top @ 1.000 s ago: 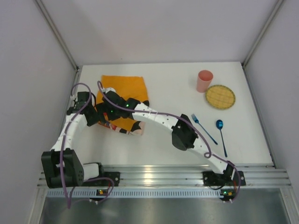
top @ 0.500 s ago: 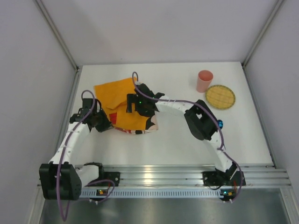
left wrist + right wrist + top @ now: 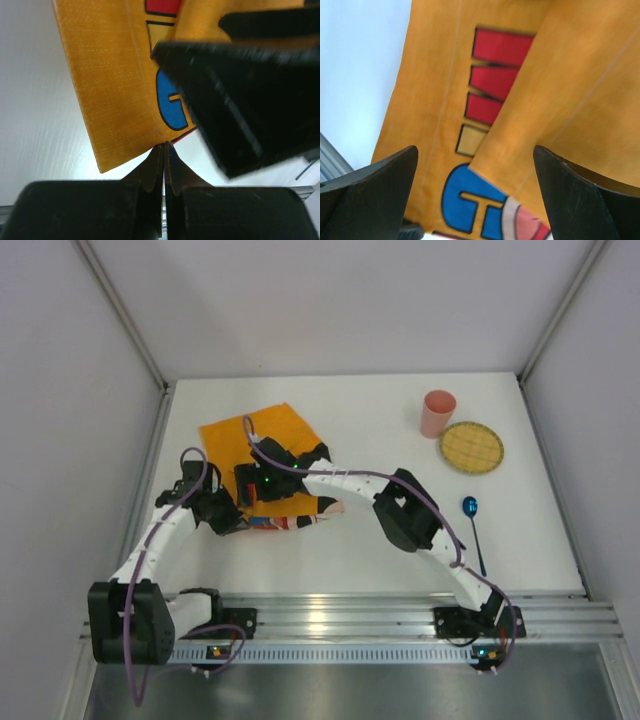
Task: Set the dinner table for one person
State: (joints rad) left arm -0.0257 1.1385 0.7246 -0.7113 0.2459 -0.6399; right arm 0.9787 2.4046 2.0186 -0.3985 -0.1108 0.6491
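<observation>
Two tools work one orange cloth on the left half of the white bench.
From above, your left tool sits at the cloth's near-left corner. Your right tool is over the cloth's middle, further left than half a second ago. The cloth lies flatter than it did then, and the right elbow has uncovered the blue spoon. The pink cup and yellow plate stand at the far right, unmoved. On the left wrist view, your left tool has its fingers pressed together, pinching the cloth's hem above the bench. On the right wrist view, your right tool is spread wide over the printed cloth, with bare bench at the left.
</observation>
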